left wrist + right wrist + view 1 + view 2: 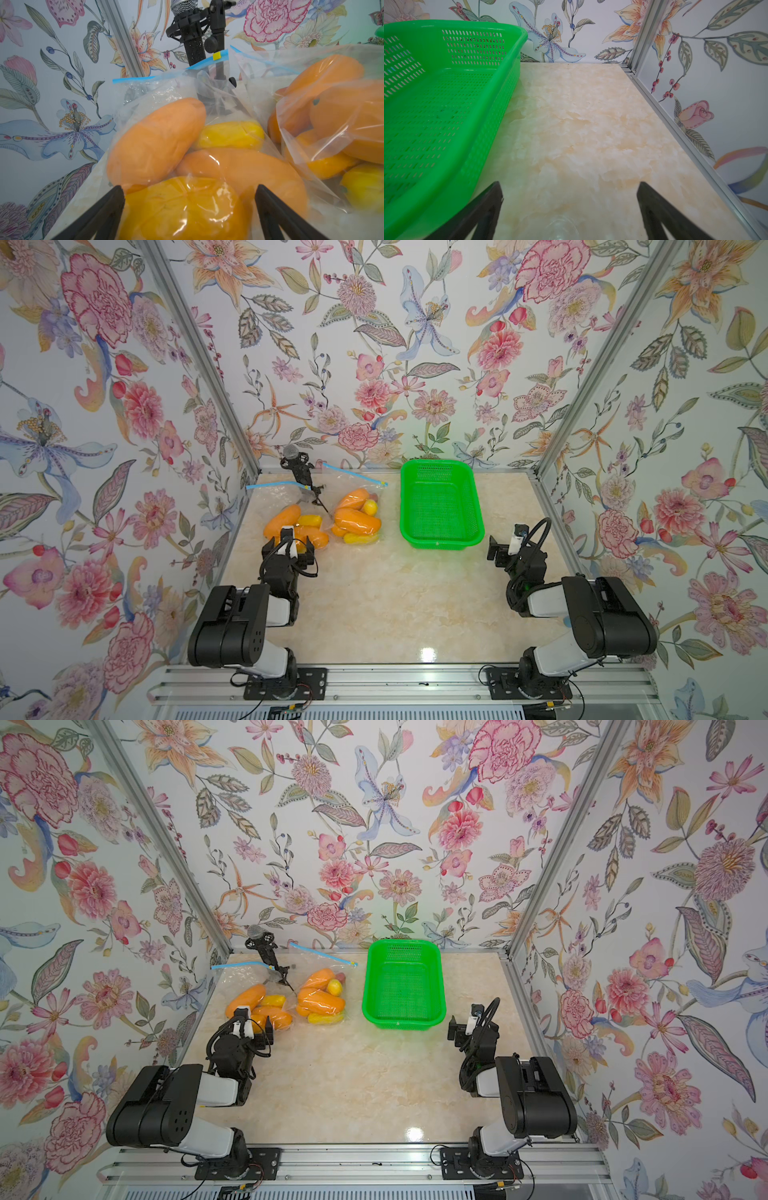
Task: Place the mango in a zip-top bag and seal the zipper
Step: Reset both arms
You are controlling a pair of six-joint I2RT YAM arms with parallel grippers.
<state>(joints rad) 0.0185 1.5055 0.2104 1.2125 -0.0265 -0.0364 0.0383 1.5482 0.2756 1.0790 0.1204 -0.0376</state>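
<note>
My left tool (190, 190), jaws apart, flanks the clear blue-zippered plastic bag (158, 91) of orange mangoes (155, 139); my right tool (569, 185), also apart, hovers over the marble counter (581, 124) beside the green plastic basket (446, 93).

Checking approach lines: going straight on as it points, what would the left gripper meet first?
Probably the clear zip-top bag over the yellow-orange mango, right ahead of the open left gripper; depth unclear.

A green basket (404, 990) stands at the back of the marble table (353, 1085). Just beside it lies a zip-top bag (320, 964) of mangoes (322, 1003). A second bag (237, 979) lies beyond that one, farther from the basket, with a microphone (266, 955) between the two. The left gripper (259, 1028) hangs over the second bag, and the right gripper (461, 1029) is near the basket's opposite front corner
</note>
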